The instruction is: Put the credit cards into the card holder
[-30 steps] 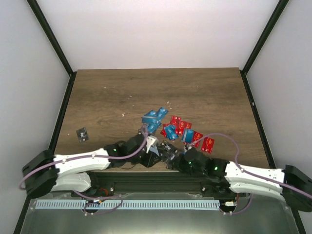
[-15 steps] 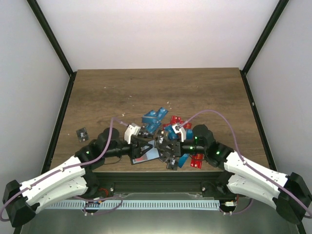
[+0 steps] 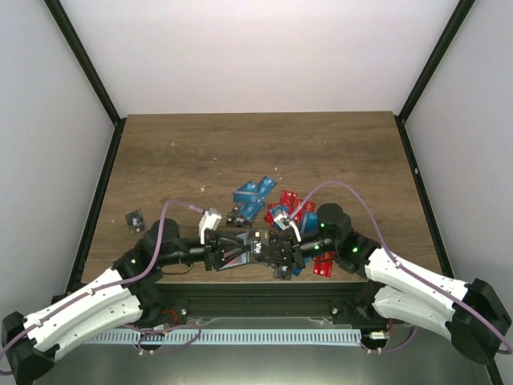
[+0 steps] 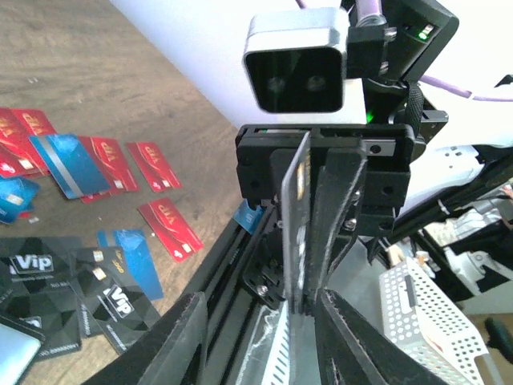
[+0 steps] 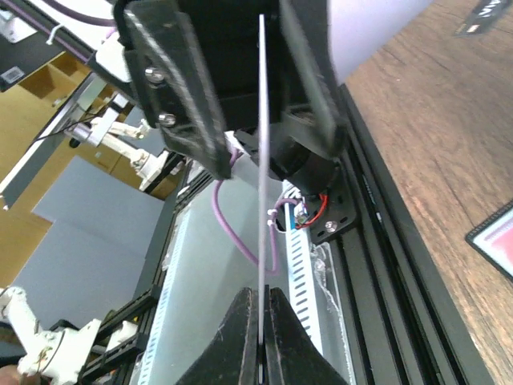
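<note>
Brown wood-grain table (image 3: 337,152) fills the booth, with plain white walls (image 3: 256,56) behind it. Far to the left, a lone black card (image 3: 135,220) lies by itself, well apart from the rest.

Next along, the left gripper (image 4: 260,313) reaches in level above the near edge of the table. Its jaws are released, and its fingers (image 4: 180,345) stand apart on either side of a thin card without closing on it. That held card (image 4: 298,200) is flat and face-up, hanging in the air between the two arms. It looks closer to one left finger than the other.

To the right, the right gripper (image 5: 262,301) faces the left one and is clenched on the near end of the held card, its pads pressed flat together around it.

Beyond the two grippers the other credit cards are scattered mid-table. The blue cards (image 3: 252,192) lie to the left, the red cards (image 3: 290,200) to their right, and the black cards (image 4: 112,301) printed "Vip" lie nearer the edge. More red ones sit by the right arm.

Among the dark shapes beneath the grippers, the card holder cannot be told apart.
</note>
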`<move>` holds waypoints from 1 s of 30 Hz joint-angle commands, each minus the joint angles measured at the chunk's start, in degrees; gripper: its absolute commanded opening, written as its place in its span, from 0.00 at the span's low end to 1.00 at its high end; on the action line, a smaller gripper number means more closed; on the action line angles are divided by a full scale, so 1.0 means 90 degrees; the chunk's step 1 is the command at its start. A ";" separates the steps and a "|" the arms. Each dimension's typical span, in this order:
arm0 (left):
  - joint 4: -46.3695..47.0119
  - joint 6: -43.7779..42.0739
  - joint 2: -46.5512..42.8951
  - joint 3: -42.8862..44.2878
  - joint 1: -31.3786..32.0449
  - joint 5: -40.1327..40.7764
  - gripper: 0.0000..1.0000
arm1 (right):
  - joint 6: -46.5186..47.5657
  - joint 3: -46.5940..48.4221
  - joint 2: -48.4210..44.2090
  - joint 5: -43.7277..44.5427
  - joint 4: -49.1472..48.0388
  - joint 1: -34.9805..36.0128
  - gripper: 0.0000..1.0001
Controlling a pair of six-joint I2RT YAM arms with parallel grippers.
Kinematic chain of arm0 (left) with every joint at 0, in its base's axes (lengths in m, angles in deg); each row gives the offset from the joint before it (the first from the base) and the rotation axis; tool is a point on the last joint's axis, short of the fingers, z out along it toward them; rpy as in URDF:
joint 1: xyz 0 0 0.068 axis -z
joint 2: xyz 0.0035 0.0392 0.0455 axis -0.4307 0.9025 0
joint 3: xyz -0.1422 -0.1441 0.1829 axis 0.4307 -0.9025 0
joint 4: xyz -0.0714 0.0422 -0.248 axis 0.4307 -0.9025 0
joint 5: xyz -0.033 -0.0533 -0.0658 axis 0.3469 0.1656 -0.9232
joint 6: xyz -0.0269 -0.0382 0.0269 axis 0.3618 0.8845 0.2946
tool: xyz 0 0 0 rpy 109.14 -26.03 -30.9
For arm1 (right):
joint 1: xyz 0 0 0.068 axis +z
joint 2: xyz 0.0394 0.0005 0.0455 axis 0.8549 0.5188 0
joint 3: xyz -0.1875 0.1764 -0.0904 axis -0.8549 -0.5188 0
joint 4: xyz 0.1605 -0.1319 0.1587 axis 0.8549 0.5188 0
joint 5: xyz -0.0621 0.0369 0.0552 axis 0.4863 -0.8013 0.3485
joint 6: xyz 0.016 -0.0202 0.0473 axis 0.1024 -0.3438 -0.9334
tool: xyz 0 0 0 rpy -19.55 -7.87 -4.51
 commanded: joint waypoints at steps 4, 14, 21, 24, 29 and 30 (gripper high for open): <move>0.0908 0.0295 0.0327 -0.0170 -0.0028 -0.0587 0.31 | 0.0049 0.0222 -0.0037 -0.0598 -0.0570 -0.0041 0.01; 0.0920 0.0487 0.0515 -0.0247 -0.0030 -0.0253 0.04 | 0.0079 0.0245 0.0204 -0.0376 -0.0429 -0.0041 0.04; -0.1253 0.0818 0.0431 0.0065 -0.0220 0.1802 0.04 | 0.0287 0.0606 0.0731 0.0831 0.0722 -0.0137 0.67; -0.1646 0.0994 0.0315 -0.0089 -0.0633 0.1835 0.04 | 0.0234 0.0680 0.1001 0.1450 0.1042 -0.0255 0.71; -0.1735 0.1048 0.0558 -0.0446 -0.1338 0.1155 0.04 | 0.0135 0.0842 0.1577 0.1992 0.1252 -0.0324 0.69; -0.1740 0.1018 0.0661 -0.0486 -0.1447 0.1037 0.04 | 0.0123 0.0843 0.1684 0.1993 0.1212 -0.0326 0.69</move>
